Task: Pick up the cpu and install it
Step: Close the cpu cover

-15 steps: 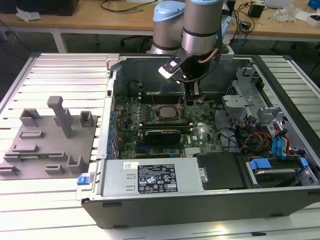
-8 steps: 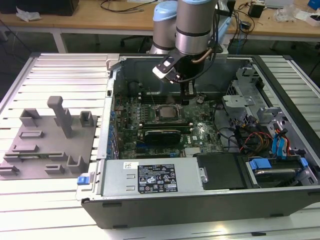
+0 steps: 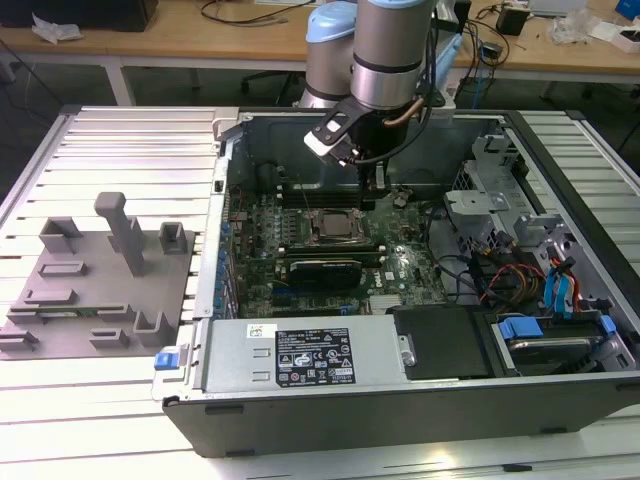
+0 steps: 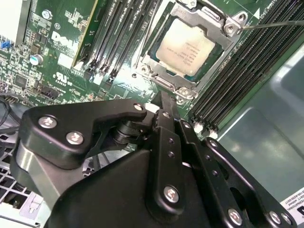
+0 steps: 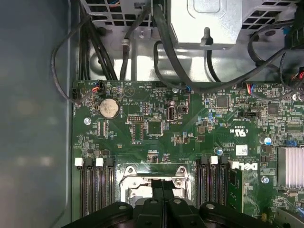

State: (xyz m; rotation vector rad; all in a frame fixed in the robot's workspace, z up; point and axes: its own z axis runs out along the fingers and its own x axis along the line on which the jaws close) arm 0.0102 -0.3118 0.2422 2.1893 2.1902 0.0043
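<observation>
The cpu (image 3: 333,226) lies flat in its socket on the green motherboard (image 3: 400,265), inside the open computer case. In the second wrist view its silvery top plate (image 4: 185,46) sits within the metal socket frame (image 4: 228,23). My gripper (image 3: 373,190) hangs just above the board, a little toward the exterior view's right of the socket and behind it. Its two black fingers (image 5: 158,186) press together with nothing between them, and their tips (image 4: 164,99) stand at the socket's edge. In the first wrist view the fingers hide most of the socket (image 5: 130,178).
Memory slots (image 4: 247,66) flank the socket on both sides. A long black expansion card (image 3: 325,268) lies in front of it. Cables and a drive cage (image 3: 480,190) fill the case's right. Grey fixture blocks (image 3: 100,270) stand on the slatted table at the left.
</observation>
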